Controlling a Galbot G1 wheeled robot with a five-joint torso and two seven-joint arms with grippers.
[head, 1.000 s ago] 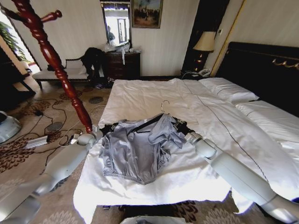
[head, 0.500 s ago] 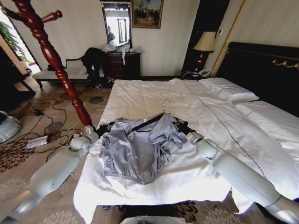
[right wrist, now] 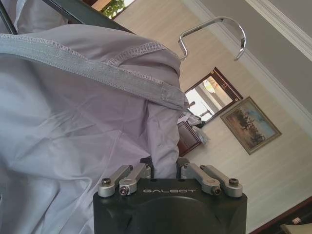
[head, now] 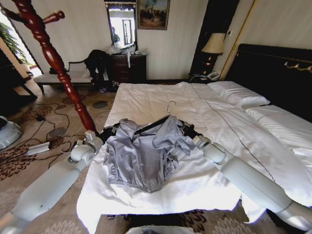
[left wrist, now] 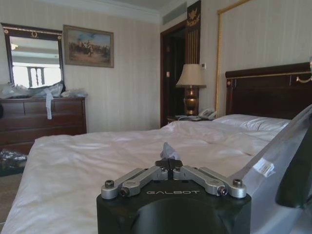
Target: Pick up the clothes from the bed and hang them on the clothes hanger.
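Left gripper (left wrist: pixel 168 164) pinching clothes (head: pixel 144 155), right gripper (right wrist: pixel 165 165) clamped on fabric, clothes hanger (right wrist: pixel 213 36) hook above

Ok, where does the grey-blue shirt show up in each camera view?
Head view: the shirt sits crumpled mid-frame, over the near part of the bed, between both arms.
Left wrist view: the shirt is at the right edge, with a tuft pinched in the left hand.
Right wrist view: the shirt covers the left side, running down to the right hand.
Shared landmark: the framed painting.
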